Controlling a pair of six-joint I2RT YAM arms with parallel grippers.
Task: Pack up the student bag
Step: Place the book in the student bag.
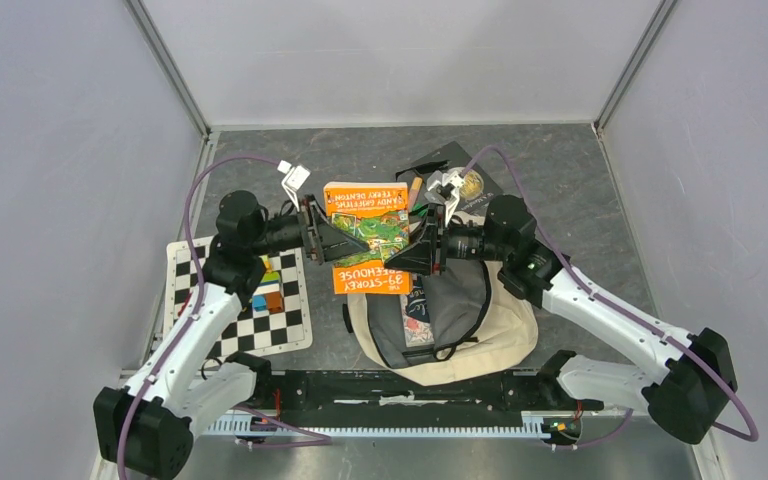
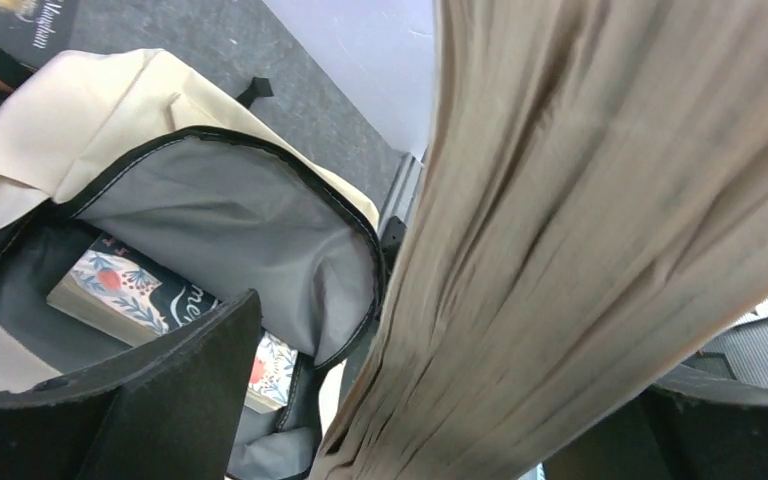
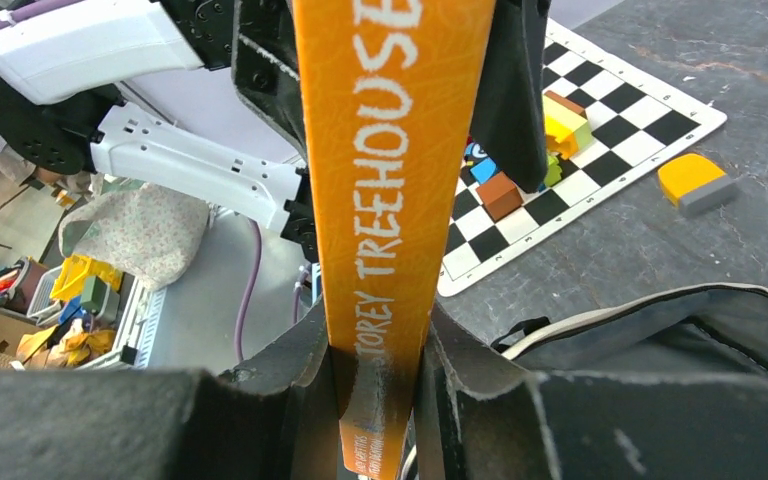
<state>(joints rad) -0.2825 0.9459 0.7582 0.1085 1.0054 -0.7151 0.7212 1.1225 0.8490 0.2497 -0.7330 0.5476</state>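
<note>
**Orange book held over the open bag**

My right tool point(image 3: 375, 345) is clamped on the spine end of an orange book point(image 1: 365, 238), with one finger on each cover. The book hangs in the air with its front cover facing up, above the far end of the bag point(image 1: 505, 335).

My left tool point(image 1: 325, 233) is at the opposite side of the book with its fingers point(image 2: 160, 400) wide apart. The page edge runs between them. From the left wrist I see a clear gap at one finger; I cannot tell whether the other touches.

The bag lies on the grey desk point(image 1: 580, 200), just ahead of the arm bases and a little right of centre. Its main zip is open and the grey lining shows. A book with a flowered cover point(image 2: 120, 290) sits inside.

A checkered mat point(image 1: 290, 330) lies left of the bag, beside the left arm, with a few coloured blocks point(image 1: 268, 290) on it. A dark book point(image 1: 475, 185) lies at the far side of the desk, behind the right tool
</note>
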